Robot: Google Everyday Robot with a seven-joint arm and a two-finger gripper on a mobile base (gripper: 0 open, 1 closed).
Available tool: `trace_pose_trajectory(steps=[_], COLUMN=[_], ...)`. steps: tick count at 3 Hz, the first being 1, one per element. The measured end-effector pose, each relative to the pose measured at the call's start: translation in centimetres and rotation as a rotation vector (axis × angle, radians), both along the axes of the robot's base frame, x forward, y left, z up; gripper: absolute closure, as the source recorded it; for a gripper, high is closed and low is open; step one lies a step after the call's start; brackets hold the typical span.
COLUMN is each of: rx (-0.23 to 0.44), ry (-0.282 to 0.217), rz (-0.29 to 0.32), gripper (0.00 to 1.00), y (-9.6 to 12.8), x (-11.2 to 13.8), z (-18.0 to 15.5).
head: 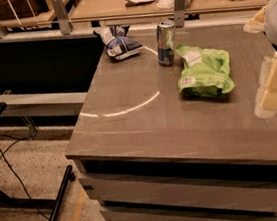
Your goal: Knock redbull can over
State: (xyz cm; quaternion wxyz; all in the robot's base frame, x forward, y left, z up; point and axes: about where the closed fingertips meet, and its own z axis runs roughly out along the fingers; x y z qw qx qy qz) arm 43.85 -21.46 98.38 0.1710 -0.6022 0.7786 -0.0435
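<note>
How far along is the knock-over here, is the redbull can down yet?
Done: nothing yet. The redbull can stands upright at the back of the table, between the dark snack bag and the green bag. In hand: the gripper sits at the right edge of view, apart from the can. Left: reaching the can and tipping it.
</note>
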Motion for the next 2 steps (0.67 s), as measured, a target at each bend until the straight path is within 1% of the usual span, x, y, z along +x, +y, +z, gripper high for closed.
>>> trace_pose_trajectory(steps=[1,2], rx=[0.0,0.033], ry=[0.0,-0.037], rz=[0.0,0.008], gripper=[0.0,0.0], y=[0.0,-0.5], x=[0.0,1.3], z=[0.0,0.6])
